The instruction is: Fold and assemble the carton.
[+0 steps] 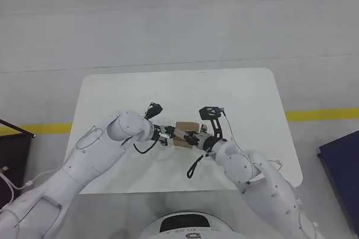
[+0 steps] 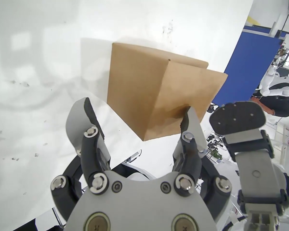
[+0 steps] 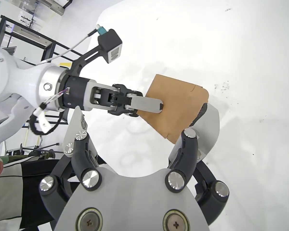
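Grey metal jaws on the left gripper (image 2: 137,108) stand wide apart, and the lower corner of the brown cardboard carton (image 2: 134,85) sits in the gap between them. One of its fingertips (image 2: 188,117) presses against a side panel of the carton, while the other dark pad is just beside the box's neighbouring face. In the right wrist view, this gripper lies flat against a broad face of the carton. The right gripper (image 3: 142,108) comes from the opposite side with its jaws also spread wide, holding nothing: one curved finger (image 3: 207,118) touches the carton at a corner and the other is well apart from it. The carton is partly formed, with two panels meeting at a sharp fold and a further flap showing behind them, and it is tilted with one corner pointing down. From above it sits between the two grippers near the middle of the white worktop (image 1: 137,95); whether it rests on the surface or is lifted off it I cannot tell. A black camera block (image 3: 110,45) with a cable rides on a bracket over the left wrist. Beyond the worktop, a yellow line (image 1: 329,113) crosses the grey floor (image 1: 179,36), a dark frame (image 1: 9,140) stands to the left and a dark blue board (image 1: 350,173) to the right.
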